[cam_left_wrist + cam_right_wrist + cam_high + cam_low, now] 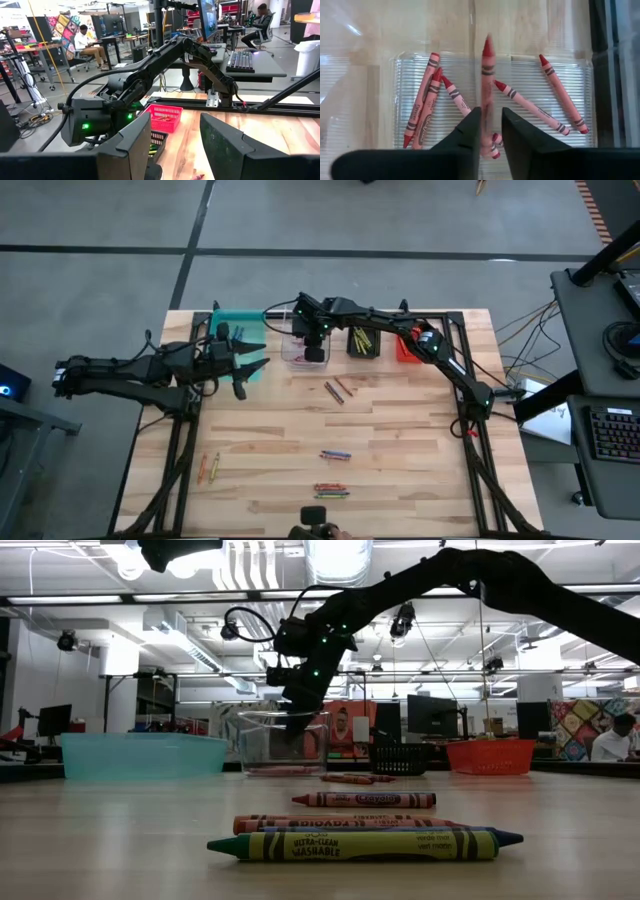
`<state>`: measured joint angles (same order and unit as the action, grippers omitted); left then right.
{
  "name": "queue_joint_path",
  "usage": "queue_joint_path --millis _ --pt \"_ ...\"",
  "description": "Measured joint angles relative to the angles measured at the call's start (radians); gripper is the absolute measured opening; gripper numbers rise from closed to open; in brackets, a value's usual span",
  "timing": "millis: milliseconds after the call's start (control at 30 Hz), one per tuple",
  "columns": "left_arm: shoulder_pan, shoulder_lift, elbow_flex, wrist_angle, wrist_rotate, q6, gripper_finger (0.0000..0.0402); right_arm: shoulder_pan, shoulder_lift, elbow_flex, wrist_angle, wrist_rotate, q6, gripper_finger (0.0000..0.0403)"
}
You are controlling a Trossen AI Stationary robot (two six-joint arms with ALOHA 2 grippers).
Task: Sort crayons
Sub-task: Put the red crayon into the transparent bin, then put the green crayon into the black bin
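Item one: I am holding the right gripper (491,131) over the clear ribbed plastic bin (298,350) at the far edge of the table; its two dark fingers are standing narrowly parted with a blurred red crayon (487,75) upright between them, and I cannot tell whether they are gripping it. Below it, several red crayons (425,112) are lying on the bin's ribbed floor.

Item two: I am keeping the left gripper (244,366) parked above the table's left side, just beside the teal plastic bin (240,320), jaws partly open and holding nothing.

Item three: a black mesh basket (363,343) with yellow crayons and a red mesh basket (162,116) are sitting in the same far row.

Item four: loose crayons are lying on the light wooden slat tabletop (400,450): a pair (338,390) near the middle, a blue-and-red group (335,455) and another group (331,491) towards the near edge, and two (208,468) at the near left.
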<state>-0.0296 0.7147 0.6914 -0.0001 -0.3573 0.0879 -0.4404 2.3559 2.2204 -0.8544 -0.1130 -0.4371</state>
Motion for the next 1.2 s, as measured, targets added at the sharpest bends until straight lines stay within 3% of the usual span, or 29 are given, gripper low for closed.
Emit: queue_joint_path --millis 200,567,833,967,1200 --pt "0.000 0.004 0.000 -0.025 0.000 -0.052 0.0153 0.000 -0.023 0.010 -0.023 0.010 -0.007 0.0103" --pt "-0.010 0.097 0.000 -0.283 0.010 -0.463 0.0153 0.017 -0.170 0.081 -0.225 0.005 0.062 0.0095" --pt "-0.080 0.171 0.000 -0.531 0.107 -0.823 0.0142 0.051 -0.329 0.057 -0.415 -0.014 0.138 0.0079" --pt "-0.140 0.215 0.001 -0.608 0.217 -0.997 0.0128 0.081 -0.406 0.029 -0.471 -0.055 0.165 0.0077" --pt "-0.282 0.340 0.056 -0.725 0.296 -1.233 0.0110 0.165 -0.559 -0.128 -0.467 -0.055 0.214 0.0078"
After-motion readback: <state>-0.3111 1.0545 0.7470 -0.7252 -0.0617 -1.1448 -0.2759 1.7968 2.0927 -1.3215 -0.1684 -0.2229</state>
